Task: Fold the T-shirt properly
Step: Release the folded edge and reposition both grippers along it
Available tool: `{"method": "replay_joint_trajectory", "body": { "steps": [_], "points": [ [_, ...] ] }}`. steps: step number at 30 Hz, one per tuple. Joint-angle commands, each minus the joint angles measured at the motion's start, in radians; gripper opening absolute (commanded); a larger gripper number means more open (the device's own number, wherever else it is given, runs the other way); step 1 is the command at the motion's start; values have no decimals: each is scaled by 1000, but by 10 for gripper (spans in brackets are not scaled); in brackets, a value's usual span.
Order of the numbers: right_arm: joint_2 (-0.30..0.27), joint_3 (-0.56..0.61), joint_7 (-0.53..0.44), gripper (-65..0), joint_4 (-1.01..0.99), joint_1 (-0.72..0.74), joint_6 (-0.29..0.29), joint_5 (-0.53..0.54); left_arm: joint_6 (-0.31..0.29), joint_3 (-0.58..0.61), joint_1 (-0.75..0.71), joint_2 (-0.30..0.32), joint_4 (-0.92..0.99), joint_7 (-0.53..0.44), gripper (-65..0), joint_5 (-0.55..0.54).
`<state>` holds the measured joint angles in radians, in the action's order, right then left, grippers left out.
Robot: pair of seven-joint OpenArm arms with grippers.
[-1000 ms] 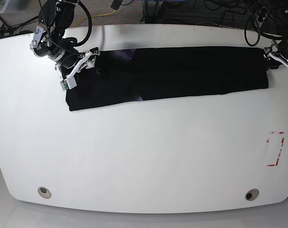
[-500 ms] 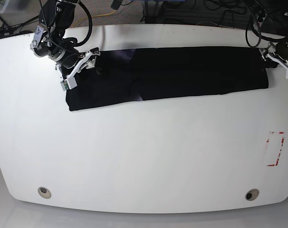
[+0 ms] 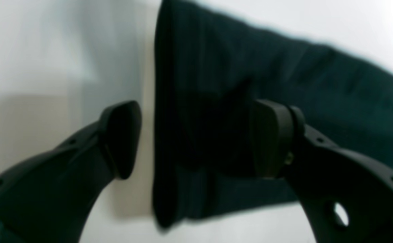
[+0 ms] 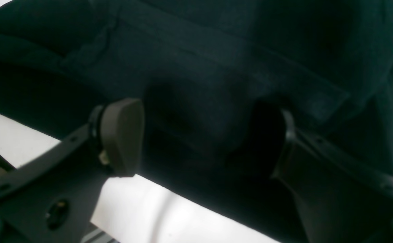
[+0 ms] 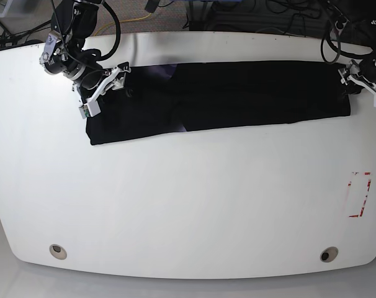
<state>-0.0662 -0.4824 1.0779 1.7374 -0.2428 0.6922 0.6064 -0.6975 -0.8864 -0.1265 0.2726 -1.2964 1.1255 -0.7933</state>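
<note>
The black T-shirt (image 5: pixel 237 93) lies flat on the white table (image 5: pixel 188 205), folded into a long strip across the far half. My right gripper (image 5: pixel 107 85) hovers over the strip's left end. In the right wrist view it (image 4: pixel 199 138) is open, with dark fabric (image 4: pixel 216 50) under both fingers. My left gripper (image 5: pixel 357 81) is at the strip's right end. It (image 3: pixel 196 138) is open and straddles the cloth's edge (image 3: pixel 250 67): one finger (image 3: pixel 122 138) is over bare table, the other over fabric. Neither holds anything.
A red tape rectangle (image 5: pixel 360 194) marks the table near its right edge. Two round holes (image 5: pixel 58 251) (image 5: pixel 328 254) sit close to the front edge. Cables (image 5: pixel 287 9) lie behind the table's far edge.
My left gripper has shifted slightly at the shirt's right end and its jaws have spread wider. The right gripper and the shirt have stayed put.
</note>
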Motion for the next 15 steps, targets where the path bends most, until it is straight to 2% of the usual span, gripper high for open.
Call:
{"method": "replay_joint_trajectory", "body": {
  "steps": [1,3,8,15],
  "points": [
    [-7,-2,-18,-171,16,7,6,22,-1,20,12,15,38,-6,-186,5],
    [-7,-2,-18,-171,16,7,6,23,-1,45,14,17,45,-14,-203,5],
    [-5,-3,-18,-171,16,6,6,23,-1,95,14,17,42,-12,-329,4],
    [-5,-8,-18,-171,16,6,6,23,-1,105,-9,20,42,-12,-406,2]
  ]
}}
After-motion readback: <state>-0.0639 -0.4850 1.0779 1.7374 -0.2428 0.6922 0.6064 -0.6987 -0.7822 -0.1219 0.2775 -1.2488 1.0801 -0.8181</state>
